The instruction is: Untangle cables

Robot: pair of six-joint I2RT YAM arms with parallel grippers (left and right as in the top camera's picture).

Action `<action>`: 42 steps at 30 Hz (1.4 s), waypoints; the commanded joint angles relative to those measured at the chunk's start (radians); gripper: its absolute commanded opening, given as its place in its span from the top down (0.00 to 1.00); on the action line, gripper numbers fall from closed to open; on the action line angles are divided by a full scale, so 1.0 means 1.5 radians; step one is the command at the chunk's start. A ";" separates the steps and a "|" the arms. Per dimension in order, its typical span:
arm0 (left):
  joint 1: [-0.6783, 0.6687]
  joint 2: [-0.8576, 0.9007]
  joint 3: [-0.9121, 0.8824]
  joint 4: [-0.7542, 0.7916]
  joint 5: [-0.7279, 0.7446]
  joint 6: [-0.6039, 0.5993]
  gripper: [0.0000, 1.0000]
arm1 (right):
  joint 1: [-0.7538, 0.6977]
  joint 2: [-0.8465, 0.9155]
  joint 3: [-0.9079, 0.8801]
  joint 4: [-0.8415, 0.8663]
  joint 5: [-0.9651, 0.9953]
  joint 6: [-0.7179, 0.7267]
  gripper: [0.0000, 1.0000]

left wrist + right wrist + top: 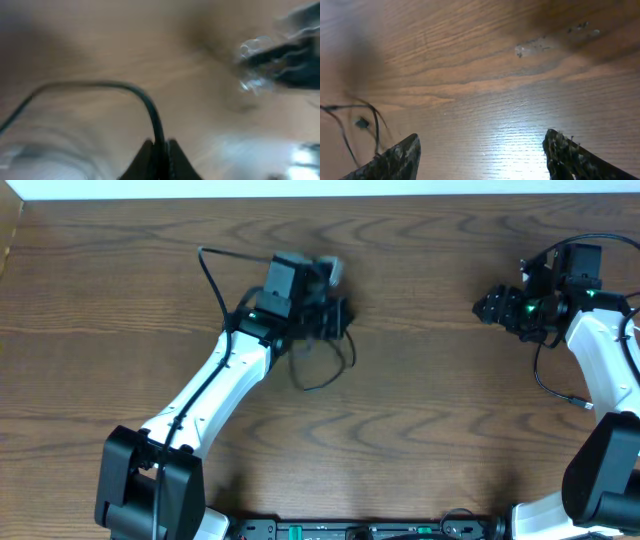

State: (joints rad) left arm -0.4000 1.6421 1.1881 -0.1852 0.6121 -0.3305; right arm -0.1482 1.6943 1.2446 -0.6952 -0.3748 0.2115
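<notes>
The thin black cable (322, 376) hangs in loops above the wooden table from my left gripper (338, 316). In the left wrist view, which is blurred, my left gripper (159, 148) is shut on the black cable (145, 100), which arcs up and away to the left. A pale blurred shape (252, 75) lies at the upper right there, and a pale patch (330, 268) shows beside the left wrist from overhead. I cannot tell whether either is the white cable. My right gripper (484, 307) is open and empty at the far right (480, 137). Black cable loops (357, 122) show far to its left.
The wooden table (420, 410) has a raised edge at the back and left. A thicker black arm wire (548, 375) hangs by the right arm. A scuffed pale mark (530, 47) is on the wood ahead of the right gripper.
</notes>
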 commanded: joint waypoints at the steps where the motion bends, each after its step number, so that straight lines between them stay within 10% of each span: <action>1: -0.005 -0.016 0.018 0.187 0.335 -0.141 0.92 | 0.019 -0.004 0.008 -0.002 -0.050 -0.075 0.25; 5: -0.012 -0.016 0.018 0.289 0.443 -0.170 0.92 | 0.037 -0.004 0.008 0.000 -0.071 -0.114 0.24; 12: -0.012 -0.014 0.016 0.171 0.423 -0.072 0.85 | 0.067 -0.004 0.008 -0.001 -0.069 -0.143 0.23; 17: -0.012 -0.014 0.016 -0.084 0.149 0.042 0.76 | 0.078 -0.004 0.008 -0.015 -0.069 -0.142 0.23; 22: -0.011 -0.014 0.016 -0.156 0.002 0.045 0.53 | 0.108 -0.004 0.008 -0.051 -0.068 -0.152 0.23; 29: -0.010 -0.014 0.016 -0.286 -0.230 0.045 0.49 | 0.149 -0.004 0.007 -0.165 -0.013 -0.145 0.23; 42: -0.010 -0.014 0.016 -0.355 -0.277 0.045 0.49 | 0.196 -0.004 -0.087 -0.260 0.036 0.129 0.11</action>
State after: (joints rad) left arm -0.4198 1.6341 1.2060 -0.7128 0.2214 -0.2794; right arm 0.1356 1.6943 1.1759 -1.1210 -0.3305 0.2222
